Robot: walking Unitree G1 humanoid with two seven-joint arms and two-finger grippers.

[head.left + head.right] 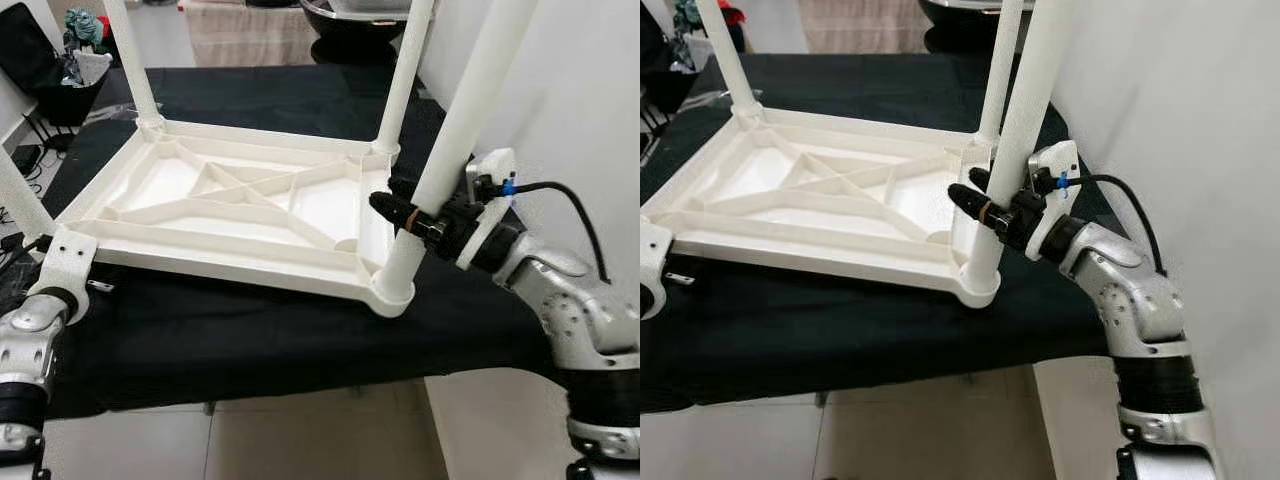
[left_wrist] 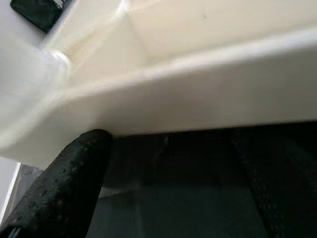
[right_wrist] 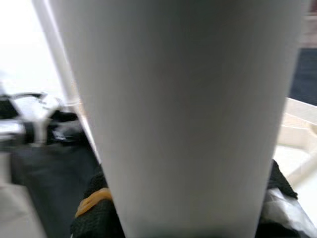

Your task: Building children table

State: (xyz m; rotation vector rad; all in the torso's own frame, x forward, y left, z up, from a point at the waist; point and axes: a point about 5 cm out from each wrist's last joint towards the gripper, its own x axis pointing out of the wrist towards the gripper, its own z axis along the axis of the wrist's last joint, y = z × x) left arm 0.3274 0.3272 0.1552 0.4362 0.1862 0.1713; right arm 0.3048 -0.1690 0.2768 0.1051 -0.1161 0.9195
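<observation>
Right gripper (image 1: 405,215) has its black fingers wrapped around the near right leg (image 1: 455,150), clamped on it a bit above the socket (image 1: 392,293) where the leg meets the tabletop (image 1: 240,215). From the right wrist view the leg (image 3: 183,114) takes up almost everything, with black finger pads (image 3: 96,213) peeking out on both sides of it, one showing an orange band.

So the tabletop is flipped upside down, ribbed underside facing up, lying on a black cloth (image 1: 260,330) that covers the work surface. Diagonal ribs cross in the middle of the underside. Two more legs stand up from the far corners, far left leg (image 1: 130,60) and far right leg (image 1: 405,70). Another white leg (image 1: 20,195) shows at the left edge near the front left corner.

Left gripper (image 2: 163,188) sits low at the front left edge of the tabletop. In the left wrist view, one black finger (image 2: 64,188) presses up against the underside of the white rim (image 2: 198,99), and the other is a dark blur on the other side. The fingers are apart with only black cloth between them, so it's open and not holding anything. In the head view, the white wrist mount (image 1: 65,260) sits right by that corner.

White wall (image 1: 590,100) runs along the right side. Tiled floor (image 1: 300,440) shows below the cloth, and there's some dark clutter (image 1: 50,70) in the far left background.
</observation>
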